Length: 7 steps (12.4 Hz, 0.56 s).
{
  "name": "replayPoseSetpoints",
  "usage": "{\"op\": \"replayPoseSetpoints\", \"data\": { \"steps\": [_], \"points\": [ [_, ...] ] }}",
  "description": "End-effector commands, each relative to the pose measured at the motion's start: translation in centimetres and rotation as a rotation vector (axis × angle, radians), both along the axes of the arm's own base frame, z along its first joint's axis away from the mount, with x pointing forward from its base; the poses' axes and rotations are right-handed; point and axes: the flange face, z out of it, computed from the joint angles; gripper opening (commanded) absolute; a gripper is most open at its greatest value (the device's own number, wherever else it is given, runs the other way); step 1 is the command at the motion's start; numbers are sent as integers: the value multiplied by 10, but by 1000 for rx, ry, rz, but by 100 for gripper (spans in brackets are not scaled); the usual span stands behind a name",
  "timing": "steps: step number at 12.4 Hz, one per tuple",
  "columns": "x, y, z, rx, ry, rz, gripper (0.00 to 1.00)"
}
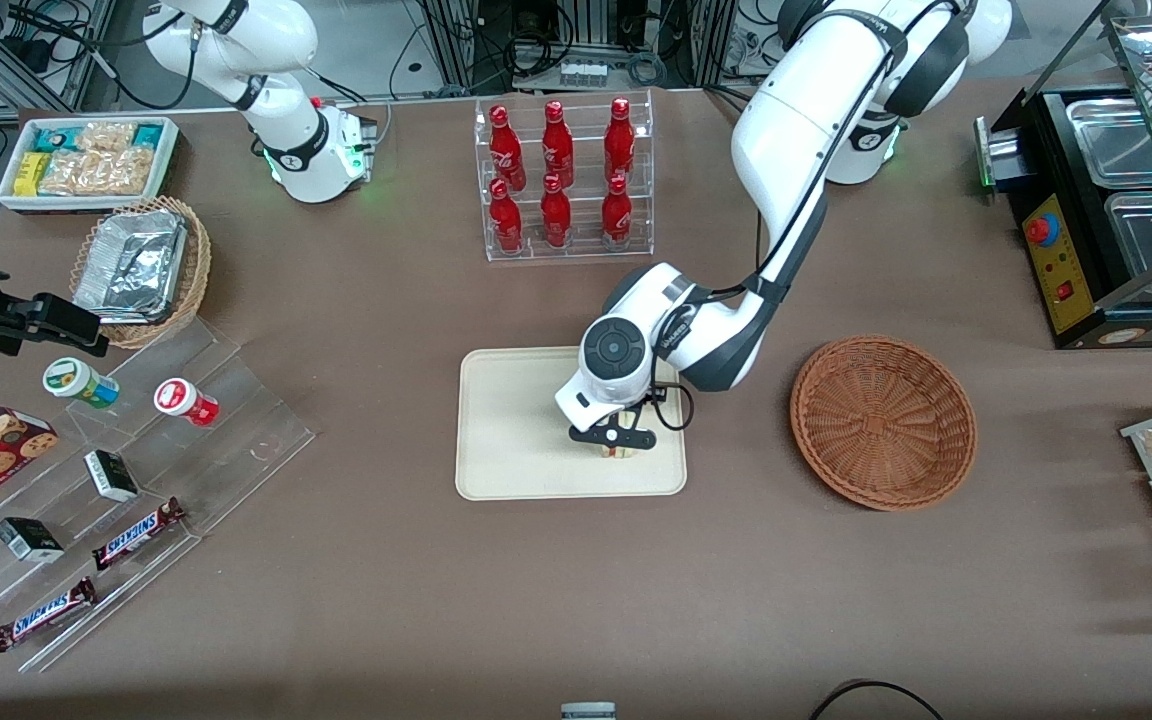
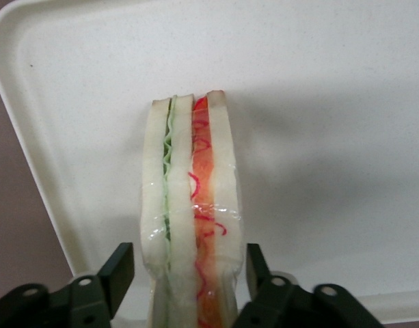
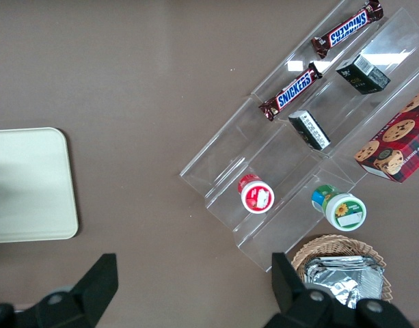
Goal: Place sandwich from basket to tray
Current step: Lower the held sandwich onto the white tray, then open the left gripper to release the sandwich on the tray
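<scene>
Cream-beige and low-rimmed, the tray [image 1: 506,420] lies flat on the brown table [image 1: 576,600], about midway along it. In the front view the reddish-brown wicker basket [image 1: 883,420] sits at the tray's three o'clock, well apart from it and toward the working arm's end of the table, with nothing in its bowl. The sandwich [image 1: 621,453] is on the tray, at about four o'clock from the tray's middle, closer to the tray's centre than to the rim on the basket's side, and farther from the front camera than the arm's white wrist above it. It is mostly covered there by the tool [image 1: 618,447], which hangs directly over it, so only a small pale piece of bread shows under the black fingers. The wrist camera gives the closer look: the sandwich [image 2: 192,205] stands on edge on the tray's bare surface [image 2: 318,102], its cut face up, showing white bread slices with a green filling layer on one side and a red-orange layer on the other, under clear wrap. The tool [image 2: 188,270] straddles one end of the wedge, one black finger [image 2: 120,270] on each flank. A thin strip of tray shows between that finger and the bread, and the other finger is right at the crust, so the tool is parted around the sandwich and not clamped on it.
</scene>
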Motion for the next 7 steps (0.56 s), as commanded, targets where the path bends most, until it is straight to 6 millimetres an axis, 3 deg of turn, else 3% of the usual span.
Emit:
{"op": "replayPoseSetpoints", "data": {
  "steps": [1,7],
  "points": [
    [5,-5,3,-6,-13,14,100],
    [13,4,14,5,-22,90,100]
  ]
}}
